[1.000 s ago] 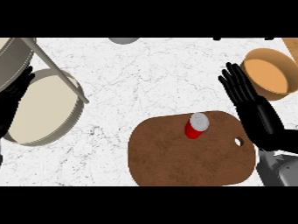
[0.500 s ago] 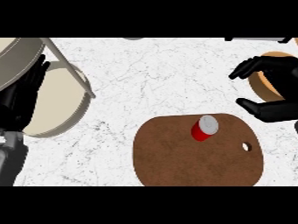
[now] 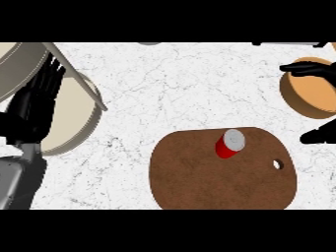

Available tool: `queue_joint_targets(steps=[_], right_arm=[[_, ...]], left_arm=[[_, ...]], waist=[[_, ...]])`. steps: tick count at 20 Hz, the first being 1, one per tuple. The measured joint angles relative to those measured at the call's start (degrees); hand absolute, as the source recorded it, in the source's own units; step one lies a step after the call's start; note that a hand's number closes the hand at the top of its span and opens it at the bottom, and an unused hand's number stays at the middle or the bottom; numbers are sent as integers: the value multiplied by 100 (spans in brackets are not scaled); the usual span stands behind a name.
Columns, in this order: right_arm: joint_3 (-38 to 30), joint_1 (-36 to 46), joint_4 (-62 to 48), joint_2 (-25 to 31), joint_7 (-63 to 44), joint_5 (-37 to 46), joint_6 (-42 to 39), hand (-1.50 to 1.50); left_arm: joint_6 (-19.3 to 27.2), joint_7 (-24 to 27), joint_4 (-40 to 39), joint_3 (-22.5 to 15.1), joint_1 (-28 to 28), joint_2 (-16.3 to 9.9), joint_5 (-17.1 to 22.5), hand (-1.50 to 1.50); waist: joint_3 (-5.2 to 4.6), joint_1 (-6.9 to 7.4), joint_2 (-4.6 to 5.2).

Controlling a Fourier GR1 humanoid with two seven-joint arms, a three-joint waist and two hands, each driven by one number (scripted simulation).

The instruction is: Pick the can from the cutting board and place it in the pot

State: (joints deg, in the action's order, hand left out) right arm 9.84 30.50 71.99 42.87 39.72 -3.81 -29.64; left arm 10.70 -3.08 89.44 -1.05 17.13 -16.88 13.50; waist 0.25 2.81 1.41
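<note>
The red can [image 3: 229, 144] stands untouched on the brown cutting board [image 3: 221, 187] at lower centre, near its upper edge, so the pick is not yet done and the whole transfer to the pot remains. The right hand [image 3: 329, 74] shows at the right edge, fingers and thumb spread wide over an orange bowl [image 3: 310, 96], holding nothing and apart from the can. The left hand [image 3: 36, 106] rests open, fingers straight up, at the left over the pale pot [image 3: 80, 123], also holding nothing.
</note>
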Motion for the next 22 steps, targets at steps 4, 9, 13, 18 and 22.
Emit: queue_joint_targets(steps=[4, 9, 13, 18, 22], right_arm=[[476, 269, -227, 275, 343, 856, 305, -150], [1146, 568, -276, 368, 516, 1737, 569, -150], [1494, 779, -332, 284, 433, 2185, 602, -150], [1750, 817, -257, 5, 105, 2577, 486, -150], [1906, 857, -388, -304, -125, 2888, 365, -150]], left_arm=[[-38, 90, -144, 61, 44, 31, 19, 0], [-126, 223, -295, 123, -14, 30, 7, 0], [-109, 212, -258, 157, -55, 77, -19, 0], [-153, 219, -206, 220, -182, 102, -55, 0], [-36, 104, -128, 186, -131, 185, -188, 0]], waist=[[-10, -23, -34], [-20, -95, -81], [-23, -154, -110], [-26, -211, -131], [-26, -224, -134]])
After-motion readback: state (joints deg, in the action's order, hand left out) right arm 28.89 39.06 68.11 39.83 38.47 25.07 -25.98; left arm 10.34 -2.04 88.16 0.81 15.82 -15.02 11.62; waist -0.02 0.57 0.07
